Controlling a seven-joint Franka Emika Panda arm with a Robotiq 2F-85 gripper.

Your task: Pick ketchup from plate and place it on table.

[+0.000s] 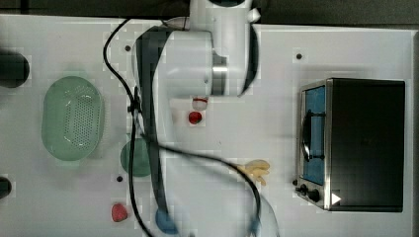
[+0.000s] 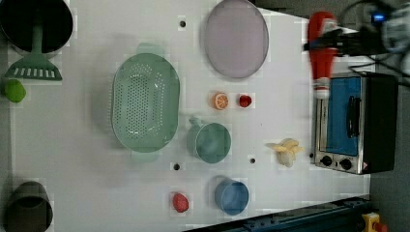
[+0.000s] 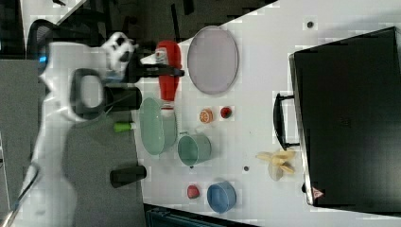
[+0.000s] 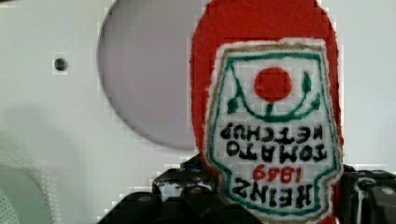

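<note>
Gripper (image 2: 325,41) clamped on ketchup (image 2: 321,53), lifted clear of plate (image 2: 235,38), apparently airborne; placing on table (image 2: 72,145) remains.

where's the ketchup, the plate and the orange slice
ketchup (image 2: 322,53), left view, on its red body below the fingers
plate (image 2: 236,38), left view, on the middle of its bare face
orange slice (image 2: 220,101), left view, on its cut face

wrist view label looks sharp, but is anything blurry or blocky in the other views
Wrist view: the ketchup label is crisp, the gripper dim. Top view: the arm is smeared, with blocky patches around it. Left view: the ketchup edges are soft. Right view: the plate is fairly clear.
</note>
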